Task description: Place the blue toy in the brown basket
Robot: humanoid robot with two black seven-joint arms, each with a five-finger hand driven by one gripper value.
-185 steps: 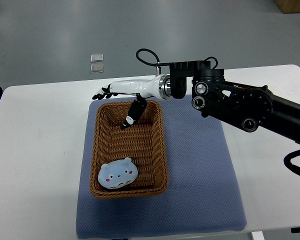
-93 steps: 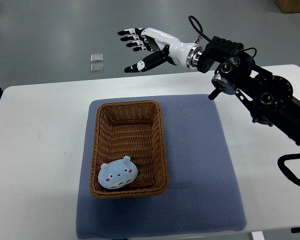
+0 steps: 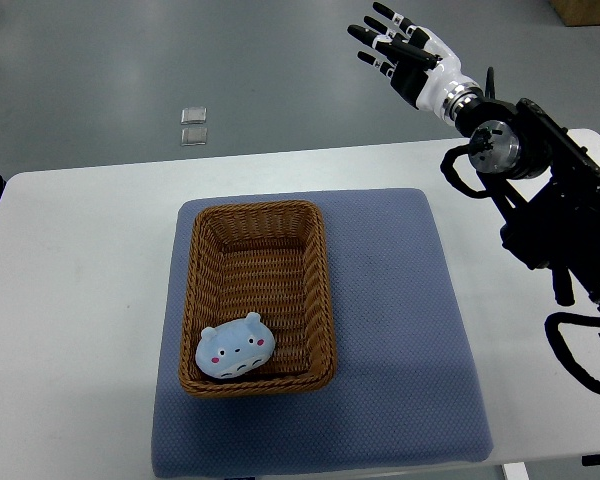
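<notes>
Your right hand [image 3: 400,50] sits high in the upper right of the view, past the far edge of the table [image 3: 70,300], with its fingers [image 3: 375,38] spread wide and nothing in its grasp. Its black arm [image 3: 550,210] runs down along the right edge of the picture, over the table's right side. You have no left arm in view.

Well apart from the hand, the brown basket [image 3: 325,300] rests on a blue mat [image 3: 400,340] in the middle of the white table, its long sides running away from you. Inside it, the blue toy [image 3: 234,349] lies in the near left corner, touching or nearly touching the near wall; you cannot quite tell which from this angle. Its face, with pink cheeks and small dark eyes, points up toward the camera. The other parts of the basket floor show bare wicker.

Beyond the table, on the grey floor, two small clear squares [image 3: 193,125] lie just beside each other, one behind the other, to the far left of the basket.
</notes>
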